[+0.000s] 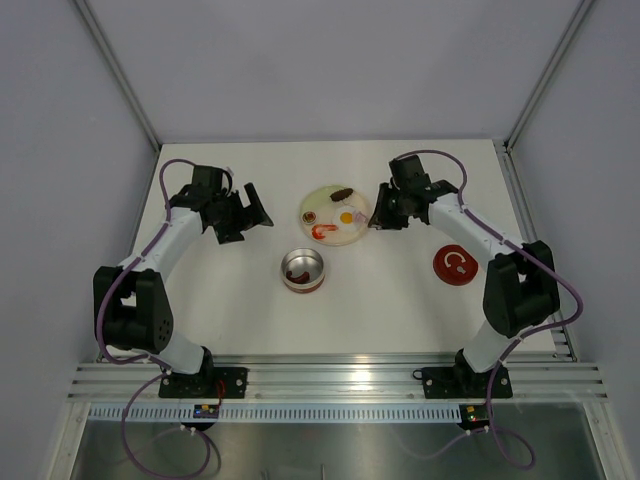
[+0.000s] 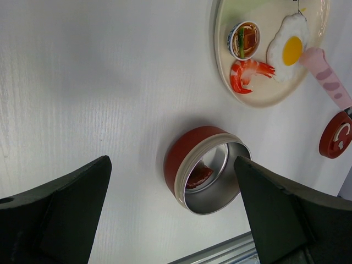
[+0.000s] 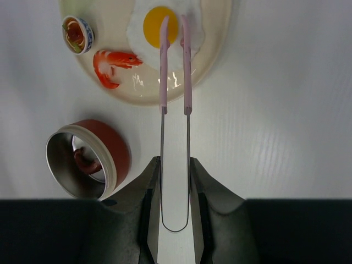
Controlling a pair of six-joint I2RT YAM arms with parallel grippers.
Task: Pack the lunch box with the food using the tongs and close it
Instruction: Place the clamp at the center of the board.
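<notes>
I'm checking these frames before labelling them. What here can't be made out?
Right wrist view: whether the tongs touch the egg or hover above it; the camera looks along them.
Both wrist views: the piece in the tin, half hidden by the tin's wall.
Top view: the dark piece on the plate, too small to identify; the wrist views cut it off.
Left wrist view: the red lid, cut by the right edge.

Egg [image 1: 347, 216] and shrimp [image 1: 319, 232] on the plate [image 1: 331, 207], lunch box [image 1: 303, 288] just before it, lid [image 1: 455, 264] well to the right
</notes>
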